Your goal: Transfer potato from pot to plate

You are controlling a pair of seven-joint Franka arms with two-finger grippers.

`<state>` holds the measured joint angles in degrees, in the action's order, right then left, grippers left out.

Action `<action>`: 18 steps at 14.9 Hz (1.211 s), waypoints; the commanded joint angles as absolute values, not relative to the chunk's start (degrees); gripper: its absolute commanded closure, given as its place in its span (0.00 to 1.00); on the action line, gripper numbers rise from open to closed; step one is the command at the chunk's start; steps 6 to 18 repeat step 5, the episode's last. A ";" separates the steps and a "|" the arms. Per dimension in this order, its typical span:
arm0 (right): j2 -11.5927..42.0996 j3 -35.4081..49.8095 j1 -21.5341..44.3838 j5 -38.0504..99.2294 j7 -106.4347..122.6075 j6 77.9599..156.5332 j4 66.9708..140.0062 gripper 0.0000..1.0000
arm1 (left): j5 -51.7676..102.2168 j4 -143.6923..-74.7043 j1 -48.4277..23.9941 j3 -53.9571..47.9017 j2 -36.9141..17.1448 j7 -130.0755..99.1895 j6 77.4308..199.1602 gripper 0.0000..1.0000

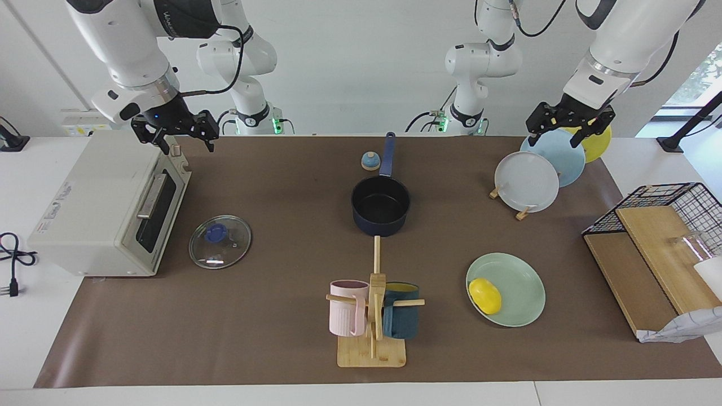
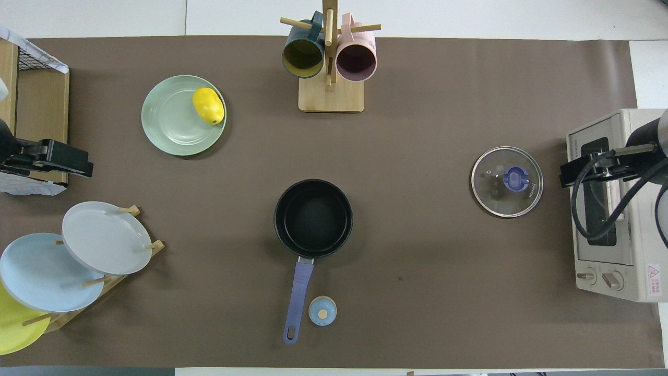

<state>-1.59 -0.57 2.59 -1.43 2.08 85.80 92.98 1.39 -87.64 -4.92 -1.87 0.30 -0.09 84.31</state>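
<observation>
Almost no text is showing clearly. The toaster oven (image 2: 610,209) is carrying a small red triangle warning sign at the lower right of the overhead frame; its lettering and the glass lid's (image 2: 507,181) mark are staying unreadable.
</observation>
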 commanded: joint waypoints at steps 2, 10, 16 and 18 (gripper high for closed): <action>-1.76 -0.88 2.11 -0.70 0.97 85.52 92.64 0.00 | 2.02 -87.71 -5.45 -1.49 0.00 -0.97 84.64 0.00; -2.29 -0.97 2.11 -0.70 1.05 85.25 93.16 0.00 | 2.02 -87.71 -5.36 -1.49 0.00 -0.97 84.46 0.00; -2.29 -0.97 2.11 -0.70 1.05 85.25 93.16 0.00 | 2.02 -87.71 -5.36 -1.49 0.00 -0.97 84.46 0.00; -2.29 -0.97 2.11 -0.70 1.05 85.25 93.16 0.00 | 2.02 -87.71 -5.36 -1.49 0.00 -0.97 84.46 0.00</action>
